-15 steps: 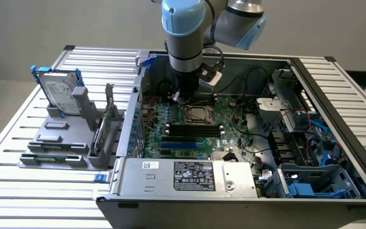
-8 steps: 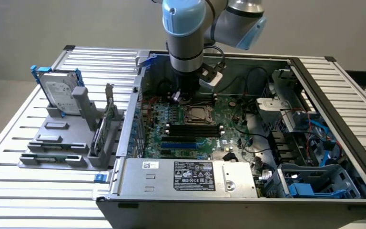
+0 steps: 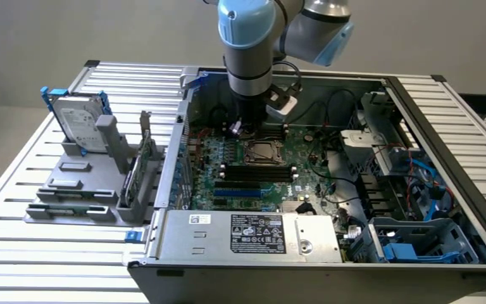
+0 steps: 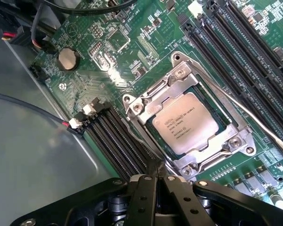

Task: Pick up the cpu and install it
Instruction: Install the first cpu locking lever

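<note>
We see the cpu lying in its socket on the motherboard; the jaws are clenched together, empty, close beside the socket.

The cpu has a pale silver-grey top with fine dark print, the socket frame is bright silver, the motherboard is green and its memory slots are black. The gripper is black, and the arm is grey with light-blue caps. The hard drive is silver with a blue bracket, and the rack is grey.
</note>
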Robot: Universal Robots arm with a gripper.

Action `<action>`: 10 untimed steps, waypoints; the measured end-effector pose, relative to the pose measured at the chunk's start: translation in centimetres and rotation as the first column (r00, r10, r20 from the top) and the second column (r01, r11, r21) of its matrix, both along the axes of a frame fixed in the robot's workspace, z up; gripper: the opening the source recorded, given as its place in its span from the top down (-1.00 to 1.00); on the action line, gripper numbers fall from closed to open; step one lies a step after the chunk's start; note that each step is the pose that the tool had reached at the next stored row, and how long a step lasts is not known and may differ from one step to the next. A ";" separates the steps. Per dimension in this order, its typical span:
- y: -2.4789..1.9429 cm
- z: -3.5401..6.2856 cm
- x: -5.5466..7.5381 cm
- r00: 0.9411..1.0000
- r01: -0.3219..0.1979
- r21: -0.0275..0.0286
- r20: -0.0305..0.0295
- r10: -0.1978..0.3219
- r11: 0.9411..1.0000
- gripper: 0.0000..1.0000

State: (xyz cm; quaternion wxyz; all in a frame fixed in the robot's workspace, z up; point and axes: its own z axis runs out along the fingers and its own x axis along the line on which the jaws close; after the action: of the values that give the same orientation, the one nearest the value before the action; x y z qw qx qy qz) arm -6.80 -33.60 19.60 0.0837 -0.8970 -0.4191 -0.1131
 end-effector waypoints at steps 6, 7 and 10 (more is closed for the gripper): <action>0.07 -0.03 0.4 1.000 0.016 0.000 0.000 -0.016 1.000 0.79; 0.09 -0.03 0.4 1.000 0.019 0.000 0.000 -0.019 1.000 0.79; 0.14 -0.04 0.6 1.000 0.027 0.000 -0.001 -0.027 1.000 0.79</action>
State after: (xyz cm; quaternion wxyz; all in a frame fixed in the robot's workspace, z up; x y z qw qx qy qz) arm -6.19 -33.46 19.56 0.0823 -0.9026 -0.4069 -0.1138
